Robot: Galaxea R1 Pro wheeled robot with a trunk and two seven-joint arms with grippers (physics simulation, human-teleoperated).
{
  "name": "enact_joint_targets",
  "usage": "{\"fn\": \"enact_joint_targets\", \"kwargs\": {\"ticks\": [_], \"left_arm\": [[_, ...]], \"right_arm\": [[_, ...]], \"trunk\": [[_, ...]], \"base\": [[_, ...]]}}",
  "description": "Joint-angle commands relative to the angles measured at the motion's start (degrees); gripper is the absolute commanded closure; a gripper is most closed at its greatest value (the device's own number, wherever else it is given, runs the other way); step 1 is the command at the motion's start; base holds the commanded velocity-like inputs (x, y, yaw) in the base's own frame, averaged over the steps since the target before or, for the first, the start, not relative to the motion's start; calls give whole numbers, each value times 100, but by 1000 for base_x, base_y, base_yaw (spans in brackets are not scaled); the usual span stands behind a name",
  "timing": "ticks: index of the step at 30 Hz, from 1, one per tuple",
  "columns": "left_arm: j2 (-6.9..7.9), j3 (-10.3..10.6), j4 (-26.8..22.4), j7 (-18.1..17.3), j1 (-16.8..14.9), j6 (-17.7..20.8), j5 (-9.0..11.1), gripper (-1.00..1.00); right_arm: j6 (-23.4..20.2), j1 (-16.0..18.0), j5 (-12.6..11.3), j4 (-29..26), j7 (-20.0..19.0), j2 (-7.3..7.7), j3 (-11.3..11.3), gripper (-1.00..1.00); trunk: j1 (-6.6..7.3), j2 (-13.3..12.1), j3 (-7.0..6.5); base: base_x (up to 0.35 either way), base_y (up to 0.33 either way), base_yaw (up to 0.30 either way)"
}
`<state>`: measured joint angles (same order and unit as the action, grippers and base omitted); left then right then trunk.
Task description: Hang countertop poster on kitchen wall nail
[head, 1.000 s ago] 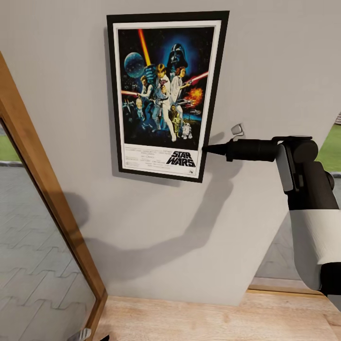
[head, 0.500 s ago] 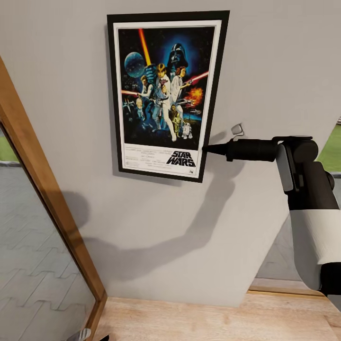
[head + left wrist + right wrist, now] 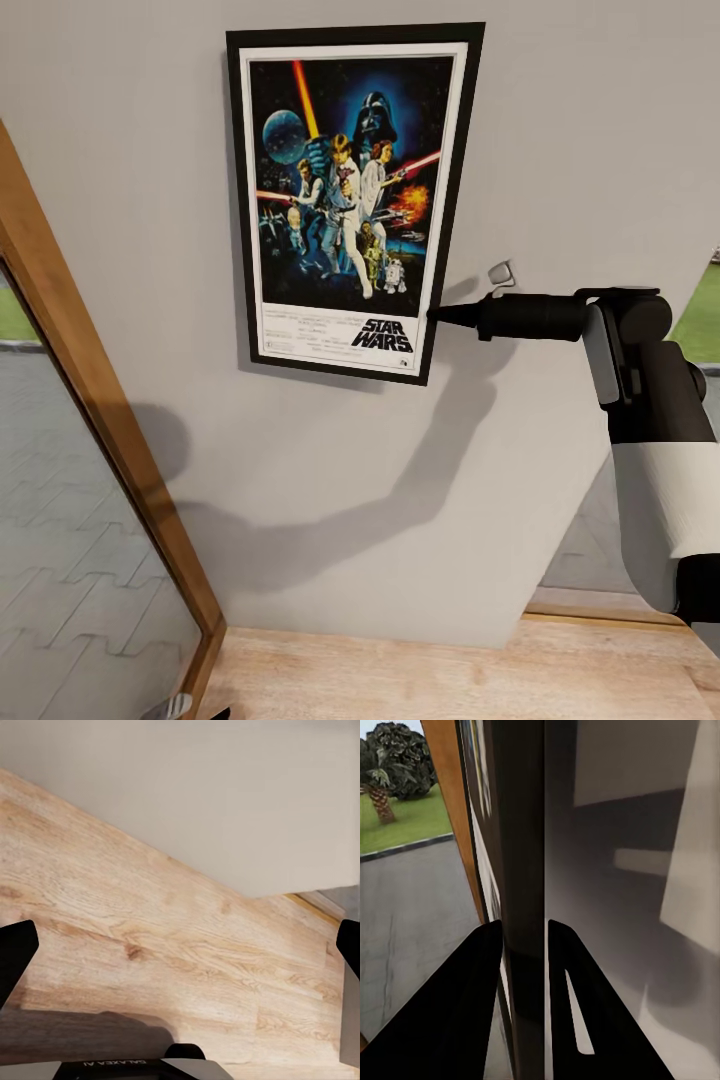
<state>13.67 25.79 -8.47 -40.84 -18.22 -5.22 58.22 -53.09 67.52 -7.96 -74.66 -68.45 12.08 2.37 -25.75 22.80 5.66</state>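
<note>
Poster point(image 3: 350, 200) unmoved on wall, right claw point(image 3: 436, 314) as before clenched on its frame edge.

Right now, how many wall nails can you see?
1: a nail sticks out of the grey wall, beside the poster on its right, just above the right gripper. The poster may hide another.

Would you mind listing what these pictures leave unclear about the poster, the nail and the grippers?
- Head view: whether the poster hangs on a nail; its frame covers whatever is behind it.
- Head view: the small grey fitting on the wall is a nail.
- Right wrist view: the right gripper pinches the frame edge; the artwork is seen edge-on.
- Left wrist view: the left gripper fingertips show at the picture's edges.
</note>
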Motion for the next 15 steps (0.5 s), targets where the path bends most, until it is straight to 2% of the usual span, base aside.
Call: {"fn": "enact_joint_targets", "kwargs": {"ticks": [1, 5, 11, 12, 15], "left_arm": [[3, 49, 4, -7, -6, -46, 23, -100], [3, 49, 4, -9, -6, -47, 23, -100], [2, 49, 4, -11, -6, -49, 23, -100], [3, 49, 4, -11, -6, -49, 23, -100], [4, 49, 4, -10, -6, -49, 23, -100]], "right_arm": [[-44, 7, -39, 2, -2, 5, 8, 100], [-45, 7, -39, 1, -2, 5, 4, 100], [-47, 7, -39, 3, -2, 8, 1, 100], [-47, 7, -39, 2, -2, 7, 0, -100], [-39, 7, -56, -24, -13, 9, -46, -100]], "trunk": [[-4, 13, 13], [-4, 13, 13], [-4, 13, 13], [-4, 13, 13], [-4, 13, 13]], "base": [[68, 0, 0], [124, 0, 0], [28, 0, 0], [7, 0, 0], [3, 0, 0]]}}
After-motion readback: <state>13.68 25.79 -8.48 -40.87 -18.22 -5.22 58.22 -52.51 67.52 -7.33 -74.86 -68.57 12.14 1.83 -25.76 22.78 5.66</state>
